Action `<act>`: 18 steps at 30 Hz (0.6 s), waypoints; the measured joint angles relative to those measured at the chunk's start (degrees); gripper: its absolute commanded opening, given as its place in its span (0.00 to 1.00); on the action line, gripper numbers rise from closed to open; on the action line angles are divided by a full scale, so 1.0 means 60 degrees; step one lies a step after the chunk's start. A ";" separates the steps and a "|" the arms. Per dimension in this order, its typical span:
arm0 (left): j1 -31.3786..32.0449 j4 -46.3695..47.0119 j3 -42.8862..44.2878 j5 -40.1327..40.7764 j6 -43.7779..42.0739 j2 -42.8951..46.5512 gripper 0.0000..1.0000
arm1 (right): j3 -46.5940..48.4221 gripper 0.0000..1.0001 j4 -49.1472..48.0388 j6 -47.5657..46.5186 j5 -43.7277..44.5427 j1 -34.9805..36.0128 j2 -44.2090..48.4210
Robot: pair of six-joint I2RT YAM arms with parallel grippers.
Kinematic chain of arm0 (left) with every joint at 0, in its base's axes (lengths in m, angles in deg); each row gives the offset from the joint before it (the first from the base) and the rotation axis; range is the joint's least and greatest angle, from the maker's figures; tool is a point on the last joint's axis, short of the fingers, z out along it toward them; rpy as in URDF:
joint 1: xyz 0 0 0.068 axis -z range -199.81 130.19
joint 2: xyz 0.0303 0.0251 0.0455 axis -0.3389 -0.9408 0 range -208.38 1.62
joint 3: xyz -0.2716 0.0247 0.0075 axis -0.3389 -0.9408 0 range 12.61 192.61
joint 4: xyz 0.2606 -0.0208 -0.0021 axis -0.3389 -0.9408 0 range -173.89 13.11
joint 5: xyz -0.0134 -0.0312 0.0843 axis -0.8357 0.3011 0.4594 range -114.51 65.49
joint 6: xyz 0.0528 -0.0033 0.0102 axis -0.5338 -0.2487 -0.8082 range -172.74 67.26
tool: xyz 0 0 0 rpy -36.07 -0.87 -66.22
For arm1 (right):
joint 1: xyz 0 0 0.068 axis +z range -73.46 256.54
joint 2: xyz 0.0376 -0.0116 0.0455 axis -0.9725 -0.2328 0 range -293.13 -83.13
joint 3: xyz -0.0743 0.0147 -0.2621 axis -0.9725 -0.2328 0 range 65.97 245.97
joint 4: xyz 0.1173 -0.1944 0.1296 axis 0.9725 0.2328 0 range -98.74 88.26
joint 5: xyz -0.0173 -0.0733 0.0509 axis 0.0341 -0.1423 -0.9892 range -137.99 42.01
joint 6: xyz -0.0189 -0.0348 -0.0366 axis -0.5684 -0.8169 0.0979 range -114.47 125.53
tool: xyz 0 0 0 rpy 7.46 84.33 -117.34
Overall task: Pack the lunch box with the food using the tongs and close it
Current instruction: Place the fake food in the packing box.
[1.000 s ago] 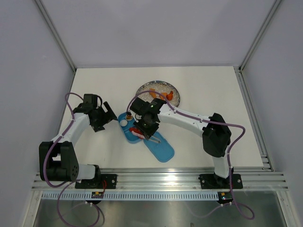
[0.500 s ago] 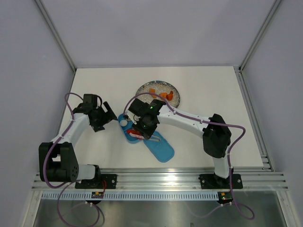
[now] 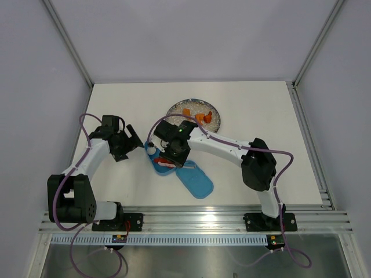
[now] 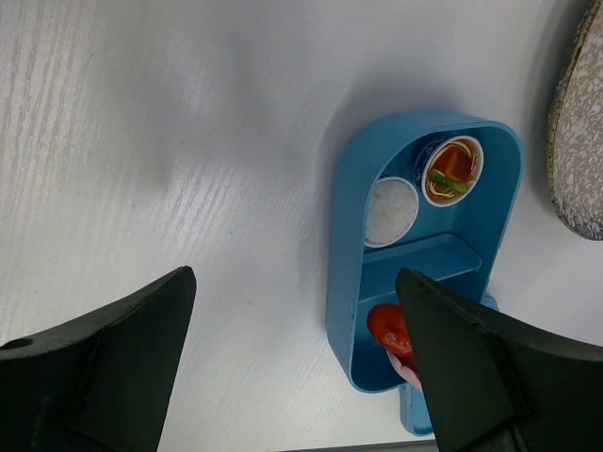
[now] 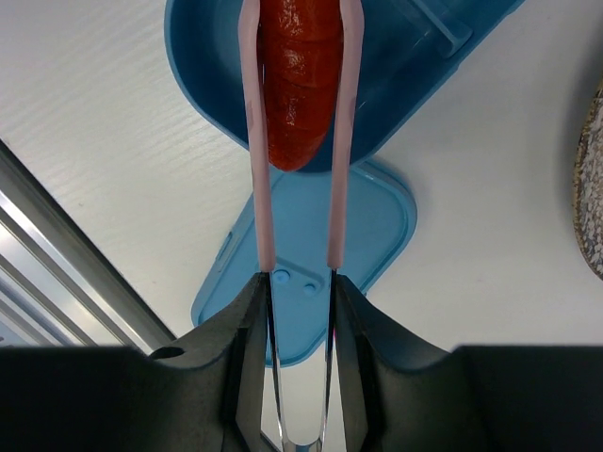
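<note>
The blue lunch box [image 3: 154,164] lies at table centre-left, and its flat lid [image 3: 195,181] lies beside it. My right gripper [image 3: 174,154] is shut on the pink tongs [image 5: 256,160]. The tongs pinch a red sausage [image 5: 300,75] over one end compartment of the box [image 5: 396,66]. In the left wrist view the sausage [image 4: 387,325] sits low inside that compartment. A small cup of white rice [image 4: 390,211] and a small cup of orange food [image 4: 452,171] fill the other end. My left gripper [image 4: 294,278] hangs open just left of the box, holding nothing.
A round speckled plate [image 3: 175,108] behind the box carries orange chunks [image 3: 202,117]. The lid [image 5: 367,235] lies under the tongs' handle end. The right arm's white links stretch across the table's middle, and the aluminium rail runs along the near edge.
My right gripper has carried the tongs and sausage a little to the left, further over the box. The left arm has not moved.
</note>
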 measured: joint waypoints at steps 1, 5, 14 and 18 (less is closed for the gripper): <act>0.0000 0.0000 0.0000 0.0000 0.0000 0.0000 0.92 | 0.0000 0.06 -0.0004 -0.0025 0.0015 0.0000 -0.0062; 0.0000 -0.0004 0.0000 0.0000 0.0000 0.0000 0.92 | -0.0011 0.07 -0.0007 -0.0095 0.0131 0.0000 -0.0255; 0.0000 -0.0007 0.0000 0.0000 0.0000 0.0000 0.92 | -0.0015 0.30 -0.0007 -0.0087 0.0270 0.0000 -0.0255; 0.0000 -0.0007 0.0000 0.0000 0.0000 0.0004 0.92 | -0.0015 0.34 -0.0007 -0.0080 0.0270 0.0000 -0.0255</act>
